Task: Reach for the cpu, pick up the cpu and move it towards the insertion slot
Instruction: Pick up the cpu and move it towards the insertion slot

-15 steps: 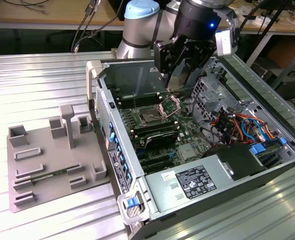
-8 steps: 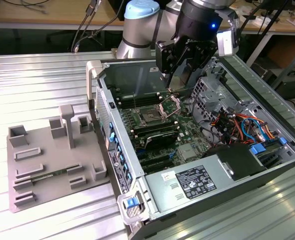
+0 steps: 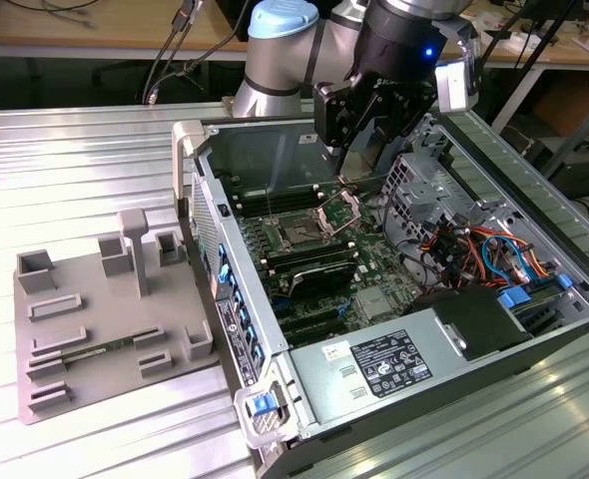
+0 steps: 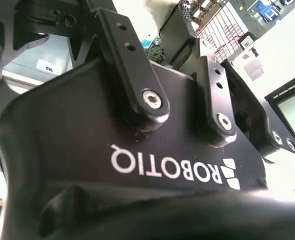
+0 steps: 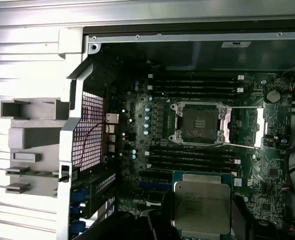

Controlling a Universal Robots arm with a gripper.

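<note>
On a ribbed metal counter (image 3: 95, 170) lies an open computer case (image 3: 275, 394), above which the pincer (image 5: 200, 235) grips the cpu (image 5: 201, 204), silvery-topped and green-rimmed, hanging at six o'clock from the open, dark-centred slot (image 5: 201, 123).

insertion slot (image 3: 301, 234) inside open computer case (image 3: 534, 344), fixture tray (image 3: 50, 344) at exterior view's left

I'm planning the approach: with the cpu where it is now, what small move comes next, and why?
Probably shift the cpu across toward the insertion slot. In the first wrist view it sits offset from the open socket, whose bracket is swung aside; the gripper hangs above the motherboard.
</note>
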